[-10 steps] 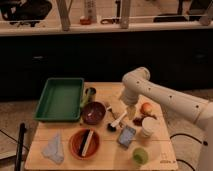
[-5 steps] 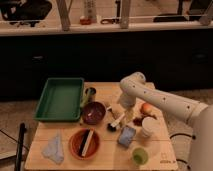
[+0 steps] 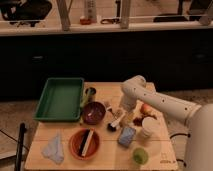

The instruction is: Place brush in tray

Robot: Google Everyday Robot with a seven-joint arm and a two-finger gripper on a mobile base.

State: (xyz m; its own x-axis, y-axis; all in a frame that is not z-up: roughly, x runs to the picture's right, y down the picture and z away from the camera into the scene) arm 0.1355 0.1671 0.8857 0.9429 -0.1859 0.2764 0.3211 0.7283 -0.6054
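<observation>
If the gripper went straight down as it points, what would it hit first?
Most likely the slim white-handled, black-bristled dish brush, just below the gripper, right of the dark maroon bowl; depth unclear.

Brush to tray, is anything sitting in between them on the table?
Yes: the maroon bowl sits between the brush and the tray. The gripper hangs right at the brush, nothing visible between them.

The hand (image 3: 122, 112) has come down lower, close over the brush (image 3: 115, 123).
</observation>
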